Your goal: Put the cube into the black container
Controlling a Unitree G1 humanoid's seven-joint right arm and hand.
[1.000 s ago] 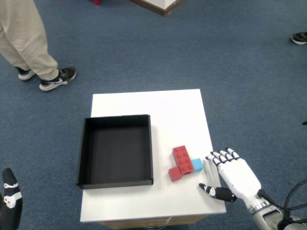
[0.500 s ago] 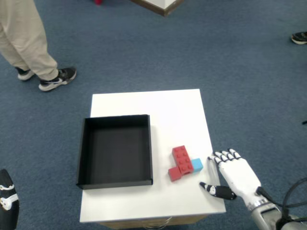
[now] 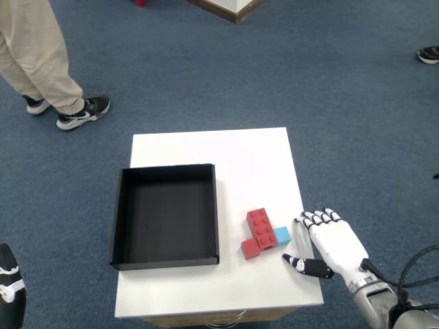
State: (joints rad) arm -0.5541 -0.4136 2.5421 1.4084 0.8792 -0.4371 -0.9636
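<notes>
A small light-blue cube (image 3: 282, 236) lies on the white table (image 3: 233, 157), touching the right side of a red brick piece (image 3: 258, 233). The black container (image 3: 165, 215) sits to their left, open-topped and empty. My right hand (image 3: 330, 245) hovers at the table's right front edge, just right of the cube. Its fingers are spread and the thumb points left toward the cube. It holds nothing and a small gap separates it from the cube.
A person's legs and shoes (image 3: 81, 113) stand on the blue carpet beyond the table's far left. My left hand (image 3: 9, 288) shows at the bottom left corner. A wooden furniture corner (image 3: 230, 7) is at the top.
My right hand has shifted slightly left and forward, closer to the cube. The left hand has dropped lower at the frame's corner. The cube and brick have not moved.
</notes>
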